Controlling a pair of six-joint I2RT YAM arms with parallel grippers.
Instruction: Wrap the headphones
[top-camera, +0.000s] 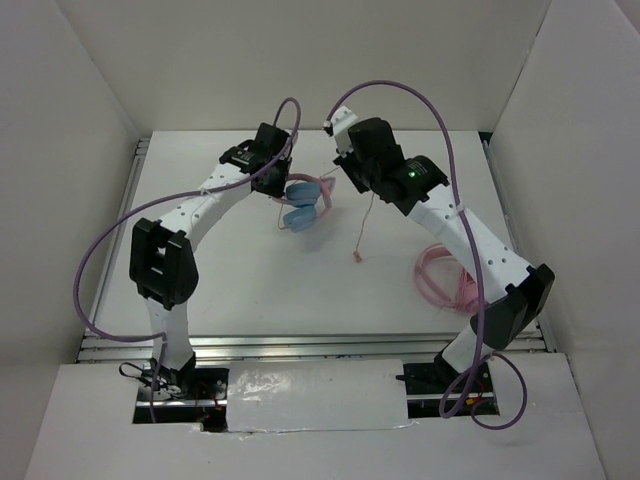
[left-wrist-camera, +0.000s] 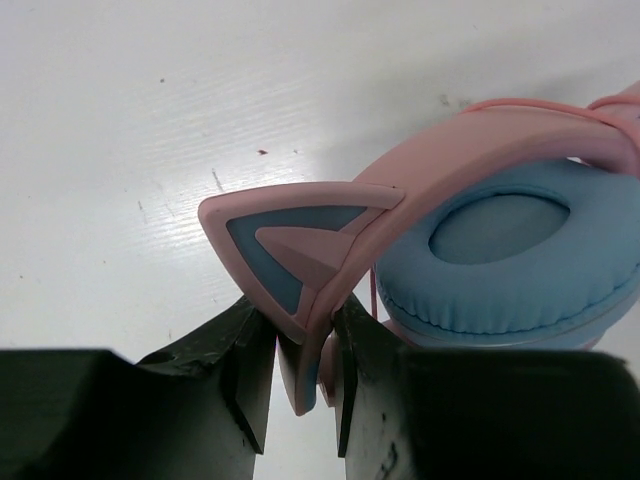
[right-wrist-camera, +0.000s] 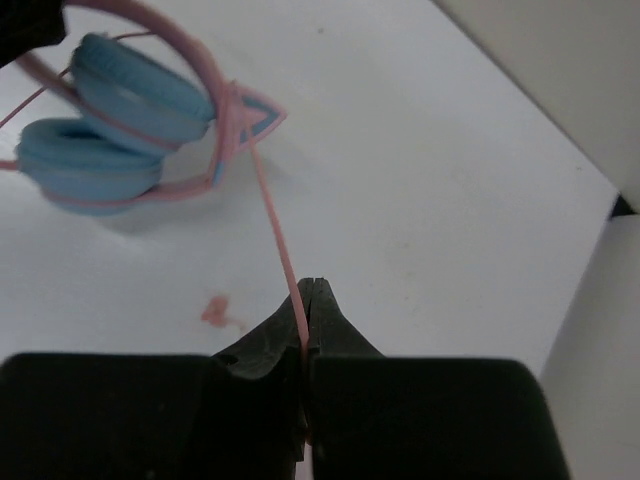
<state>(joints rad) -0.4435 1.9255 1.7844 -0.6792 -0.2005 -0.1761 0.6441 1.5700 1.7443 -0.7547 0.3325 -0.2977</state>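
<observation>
The headphones (top-camera: 300, 206) have light blue earcups (left-wrist-camera: 510, 250), a pink headband and a pink cat ear (left-wrist-camera: 290, 245). They hang just above the table at the back middle. My left gripper (top-camera: 275, 186) is shut on the headband by the cat ear, as the left wrist view (left-wrist-camera: 300, 360) shows. My right gripper (top-camera: 355, 183) is shut on the thin pink cable (right-wrist-camera: 270, 200) a short way right of the headphones (right-wrist-camera: 120, 120); in the right wrist view its jaws (right-wrist-camera: 308, 290) pinch the cable. The cable's loose end hangs down to its plug (top-camera: 356, 258) on the table.
All-pink headphones with a coiled pink cable (top-camera: 445, 275) lie at the right side of the table beside the right arm. White walls stand at the left, back and right. Purple arm cables loop above both arms.
</observation>
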